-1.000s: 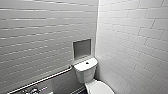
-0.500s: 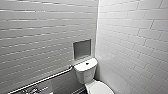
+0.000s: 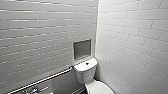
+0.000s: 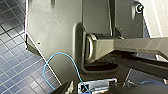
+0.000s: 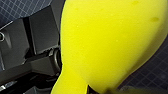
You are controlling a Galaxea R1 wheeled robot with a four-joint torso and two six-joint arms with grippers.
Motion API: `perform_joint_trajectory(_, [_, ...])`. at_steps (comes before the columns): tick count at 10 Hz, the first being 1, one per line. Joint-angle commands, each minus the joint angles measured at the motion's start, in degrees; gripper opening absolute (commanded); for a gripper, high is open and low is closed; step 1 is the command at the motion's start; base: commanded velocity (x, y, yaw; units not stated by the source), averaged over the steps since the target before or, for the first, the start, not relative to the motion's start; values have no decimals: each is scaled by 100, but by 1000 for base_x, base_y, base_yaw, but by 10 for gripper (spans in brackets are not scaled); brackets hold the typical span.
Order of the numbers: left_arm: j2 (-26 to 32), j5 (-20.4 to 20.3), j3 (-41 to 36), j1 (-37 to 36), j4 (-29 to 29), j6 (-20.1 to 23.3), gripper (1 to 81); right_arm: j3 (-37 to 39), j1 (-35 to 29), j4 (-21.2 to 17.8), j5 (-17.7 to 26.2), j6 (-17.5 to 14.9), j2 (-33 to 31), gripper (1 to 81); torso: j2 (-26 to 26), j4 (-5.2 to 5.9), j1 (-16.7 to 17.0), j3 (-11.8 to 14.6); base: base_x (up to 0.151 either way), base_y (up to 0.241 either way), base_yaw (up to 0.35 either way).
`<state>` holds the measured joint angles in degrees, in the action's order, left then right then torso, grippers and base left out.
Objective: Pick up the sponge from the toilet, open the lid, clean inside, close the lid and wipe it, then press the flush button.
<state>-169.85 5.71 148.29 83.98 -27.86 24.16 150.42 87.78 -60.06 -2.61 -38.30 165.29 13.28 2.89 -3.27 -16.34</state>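
Head view: toilet [image 3: 91, 75] seen ahead and below, in corner of tiled walls. Lid [image 3: 101, 88] lowered, just in front of tank [image 3: 85, 71], long axis running from tank toward robot. Flush button [image 3: 87, 63] set mid tank top. Sponge [image 5: 110, 42] pinched at one end by right gripper [image 5: 82, 87], judged clamped on it, well short of tank. Left gripper open.

No readable text, label, brand, number or sign on the toilet [image 3: 85, 72] or tiled walls [image 3: 130, 37].
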Motion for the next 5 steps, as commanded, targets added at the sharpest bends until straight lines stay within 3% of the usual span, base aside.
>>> perform_joint_trajectory(1, [3,431,-19,-263,-53,10,811,496,-125,2521,183,2392,68,10,0,0,0,0,0,0,0])
perform_joint_trajectory(2, [12,440,-19,-290,-53,10,811,427,-125,3870,104,3620,59,10,0,0,0,0,0,0,0])
perform_joint_trajectory(3, [30,449,-10,-307,-71,10,811,218,-133,4536,-2,4092,33,10,0,0,0,0,0,0,0])
perform_joint_trajectory(5, [117,458,-80,-316,-167,10,811,-1018,-125,5055,-64,4076,-395,10,0,0,0,0,0,0,0])
